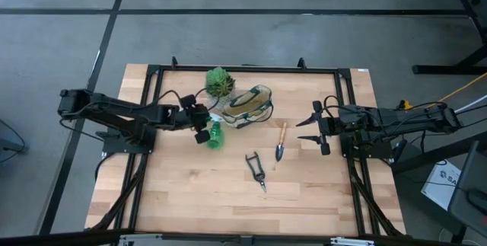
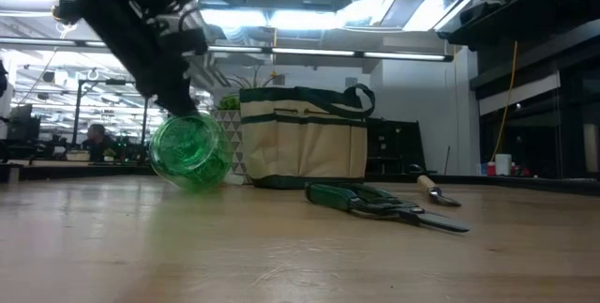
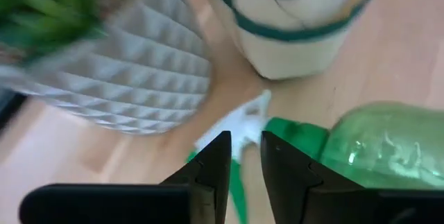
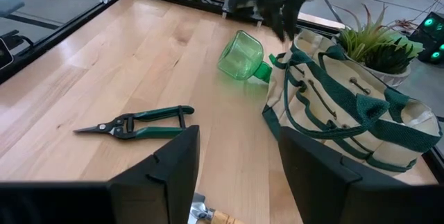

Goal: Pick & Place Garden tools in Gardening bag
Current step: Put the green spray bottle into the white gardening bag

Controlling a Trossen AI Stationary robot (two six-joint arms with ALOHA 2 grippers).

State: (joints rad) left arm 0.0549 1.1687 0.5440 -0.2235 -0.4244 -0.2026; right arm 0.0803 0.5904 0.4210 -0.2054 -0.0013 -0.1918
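Spray bottle (image 1: 215,135), green and translucent, is lying on its side on the wooden desk (image 1: 190,193), just beside the gardening bag (image 1: 249,106) and the potted plant (image 1: 220,83). The left end effector (image 1: 204,123) is sitting over the bottle's white trigger head (image 3: 239,123); in the left wrist view its fingers (image 3: 211,168) are standing slightly parted with the trigger head showing in the narrow gap beyond them, and whether they are touching it cannot be told. The low view is showing the bottle's base resting on the desk. The bag is standing upright with its mouth open, between the plant and the remaining tools. Pruning shears (image 1: 256,170) are lying flat on the desk nearer the front edge, apart from the bag. The wooden-handled trowel (image 1: 281,143) is lying just beside the shears, toward the right arm. The right end effector (image 1: 318,126) is hanging half open at the right side of the desk, holding nothing.
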